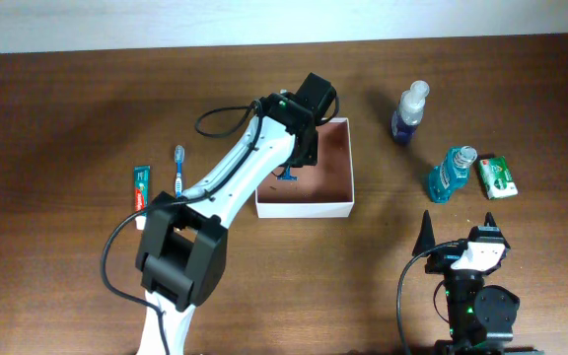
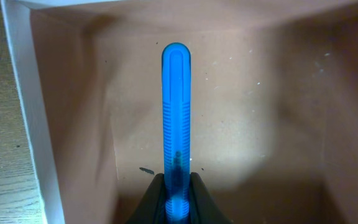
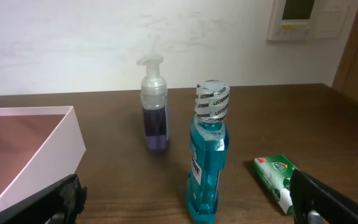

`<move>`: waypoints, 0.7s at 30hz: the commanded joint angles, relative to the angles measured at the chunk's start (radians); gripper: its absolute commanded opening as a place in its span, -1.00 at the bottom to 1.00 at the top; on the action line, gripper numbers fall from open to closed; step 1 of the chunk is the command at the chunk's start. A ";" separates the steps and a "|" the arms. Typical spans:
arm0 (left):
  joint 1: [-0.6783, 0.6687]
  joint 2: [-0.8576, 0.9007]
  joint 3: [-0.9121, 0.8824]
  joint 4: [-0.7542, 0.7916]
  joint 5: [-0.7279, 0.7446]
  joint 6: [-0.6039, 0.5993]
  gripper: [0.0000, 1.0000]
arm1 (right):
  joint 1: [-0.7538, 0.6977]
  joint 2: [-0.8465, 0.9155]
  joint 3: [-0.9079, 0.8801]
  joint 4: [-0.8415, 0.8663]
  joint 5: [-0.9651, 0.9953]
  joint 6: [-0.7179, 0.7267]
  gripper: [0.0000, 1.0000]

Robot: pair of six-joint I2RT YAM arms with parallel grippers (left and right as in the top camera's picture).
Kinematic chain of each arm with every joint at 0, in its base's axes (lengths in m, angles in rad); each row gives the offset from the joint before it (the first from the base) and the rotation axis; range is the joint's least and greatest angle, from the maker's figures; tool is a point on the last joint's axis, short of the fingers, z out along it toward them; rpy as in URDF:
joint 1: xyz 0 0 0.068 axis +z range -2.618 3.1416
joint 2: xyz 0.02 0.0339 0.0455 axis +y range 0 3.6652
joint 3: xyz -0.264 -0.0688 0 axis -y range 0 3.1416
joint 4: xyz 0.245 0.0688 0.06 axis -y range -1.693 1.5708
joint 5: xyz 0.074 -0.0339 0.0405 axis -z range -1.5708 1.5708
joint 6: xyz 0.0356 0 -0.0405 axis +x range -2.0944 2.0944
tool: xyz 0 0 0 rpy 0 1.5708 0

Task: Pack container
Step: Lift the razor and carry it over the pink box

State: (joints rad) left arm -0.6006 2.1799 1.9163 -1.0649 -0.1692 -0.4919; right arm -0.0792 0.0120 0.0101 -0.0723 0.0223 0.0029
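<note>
One square, shallow, white-walled container [image 1: 304, 208] with a pinkish-brown inside sits mid-tabletop [image 1: 67, 118]. Over its left part, your left gripper [image 1: 294, 163] has its jaws clamped on a blue ribbed plastic handle [image 2: 176, 106]. Your right gripper [image 1: 459, 235], jaws wide apart, rests near a teal mouthwash bottle [image 1: 449, 176], well right of the container.

The long white left arm [image 1: 233, 170] has big black blocks at its joints, and a thin black cable [image 1: 105, 258] curls beside it. Its black fingers [image 2: 145, 208] look smooth. The short black-and-white right arm [image 1: 479, 258] has tiny green lights [image 1: 449, 293] and pointy black fingers [image 1: 427, 235].
</note>
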 commanded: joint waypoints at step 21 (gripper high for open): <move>0.030 0.034 0.013 -0.013 -0.034 -0.039 -0.82 | -0.006 -0.006 -0.005 -0.008 0.009 0.001 0.97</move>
State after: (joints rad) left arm -0.5762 2.1902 1.9163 -1.0752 -0.1814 -0.5179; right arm -0.0792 0.0120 0.0101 -0.0723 0.0223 0.0029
